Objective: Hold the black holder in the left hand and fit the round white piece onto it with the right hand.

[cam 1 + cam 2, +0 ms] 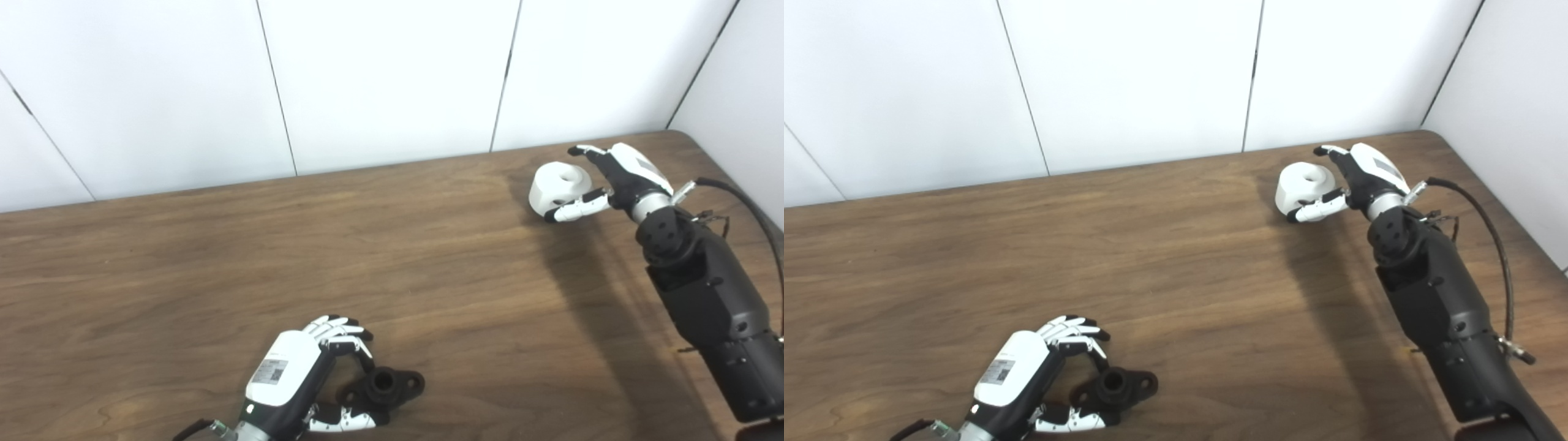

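upper right: right hand (615, 177) cups the round white piece (558, 187) — likely light, rigid, slick; lower left: left hand (306, 373) pinches the black holder (386, 387) — stiff.

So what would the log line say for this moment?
left hand: around black holder, on table | right hand: around round white piece | not joined

Each robot hand (618, 177) has white shells, black-tipped fingers; black forearm (710, 294) trails a black cable (747, 208).
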Robot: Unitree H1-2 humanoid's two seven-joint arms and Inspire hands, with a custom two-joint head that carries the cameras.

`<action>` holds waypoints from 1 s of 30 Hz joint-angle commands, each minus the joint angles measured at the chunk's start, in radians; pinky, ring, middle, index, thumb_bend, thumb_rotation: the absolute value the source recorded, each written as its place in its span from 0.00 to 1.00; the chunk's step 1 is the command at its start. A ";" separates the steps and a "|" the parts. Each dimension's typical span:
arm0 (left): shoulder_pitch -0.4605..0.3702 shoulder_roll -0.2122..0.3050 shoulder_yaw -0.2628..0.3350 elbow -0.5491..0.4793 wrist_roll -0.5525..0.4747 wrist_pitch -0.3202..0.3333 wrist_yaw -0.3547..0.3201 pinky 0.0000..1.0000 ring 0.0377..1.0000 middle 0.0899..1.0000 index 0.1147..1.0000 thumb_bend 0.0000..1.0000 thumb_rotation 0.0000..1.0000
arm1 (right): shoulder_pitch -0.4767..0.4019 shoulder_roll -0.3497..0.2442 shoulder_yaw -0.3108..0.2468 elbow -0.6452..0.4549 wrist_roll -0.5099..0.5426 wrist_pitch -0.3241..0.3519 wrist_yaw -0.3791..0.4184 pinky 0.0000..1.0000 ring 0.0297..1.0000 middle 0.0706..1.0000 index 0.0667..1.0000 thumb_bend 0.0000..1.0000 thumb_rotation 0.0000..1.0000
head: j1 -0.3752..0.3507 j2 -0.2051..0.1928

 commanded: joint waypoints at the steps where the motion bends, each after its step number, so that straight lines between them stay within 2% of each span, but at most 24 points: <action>1: 0.054 0.017 -0.032 0.090 0.028 0.040 -0.081 0.87 0.83 0.74 0.42 0.52 0.05 | -0.058 -0.019 -0.010 -0.013 -0.016 0.002 -0.013 0.89 1.00 0.93 0.88 0.89 0.28 | 0.005 -0.004; 17: 0.049 0.016 -0.032 0.085 0.031 0.040 -0.079 0.87 0.83 0.74 0.42 0.52 0.05 | -0.093 -0.040 0.006 0.000 -0.035 -0.003 0.013 0.90 1.00 0.92 0.83 0.88 0.25 | -0.001 -0.008; 30: 0.052 0.017 -0.028 0.070 0.025 0.045 -0.084 0.86 0.83 0.74 0.42 0.52 0.05 | -0.138 -0.083 0.027 0.037 -0.032 -0.001 0.039 0.91 1.00 0.91 0.78 0.88 0.26 | -0.007 -0.005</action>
